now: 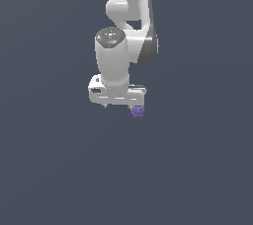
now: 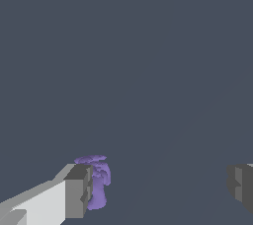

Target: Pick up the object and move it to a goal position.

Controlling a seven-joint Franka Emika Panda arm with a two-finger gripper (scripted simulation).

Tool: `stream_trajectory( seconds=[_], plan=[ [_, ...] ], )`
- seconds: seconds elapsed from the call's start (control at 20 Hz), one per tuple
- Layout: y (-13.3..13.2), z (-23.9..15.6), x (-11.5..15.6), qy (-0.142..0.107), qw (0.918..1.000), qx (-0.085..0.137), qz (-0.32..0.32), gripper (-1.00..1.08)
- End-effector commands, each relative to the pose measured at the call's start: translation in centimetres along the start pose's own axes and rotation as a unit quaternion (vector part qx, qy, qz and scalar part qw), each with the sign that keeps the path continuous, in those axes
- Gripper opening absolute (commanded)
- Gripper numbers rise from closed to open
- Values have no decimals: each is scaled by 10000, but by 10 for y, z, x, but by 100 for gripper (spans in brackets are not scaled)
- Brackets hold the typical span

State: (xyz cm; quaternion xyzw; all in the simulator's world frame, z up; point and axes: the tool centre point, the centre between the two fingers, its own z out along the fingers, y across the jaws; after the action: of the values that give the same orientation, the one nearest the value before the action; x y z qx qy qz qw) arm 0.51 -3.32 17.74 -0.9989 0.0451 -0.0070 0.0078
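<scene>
The object (image 1: 138, 111) is a tiny purple lumpy item, seen just below the white hand at the exterior view's right end. In the wrist view the object (image 2: 98, 182) appears next to the inner side of one grey finger pad (image 2: 78, 191). The other finger pad (image 2: 241, 184) is far from it. My gripper (image 1: 121, 105) is open wide, and the object lies below one finger, outside the gap. I cannot tell whether the finger touches the object. The fingers are mostly hidden under the hand in the exterior view.
A plain dark grey-blue surface (image 1: 197, 169) fills both views. The white arm (image 1: 126, 17) rises from the hand toward the top of the exterior view. No other objects or marks show.
</scene>
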Motion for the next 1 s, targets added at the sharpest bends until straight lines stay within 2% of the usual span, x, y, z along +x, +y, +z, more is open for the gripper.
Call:
stream_trajectory(
  seconds=[0.0, 0.5, 0.95],
  plan=[
    [0, 0, 0, 0, 10000, 0, 0, 100],
    [25, 6, -4, -69, 10000, -42, -2, 100],
    [22, 7, -4, -67, 9999, -40, 96, 100]
  ],
)
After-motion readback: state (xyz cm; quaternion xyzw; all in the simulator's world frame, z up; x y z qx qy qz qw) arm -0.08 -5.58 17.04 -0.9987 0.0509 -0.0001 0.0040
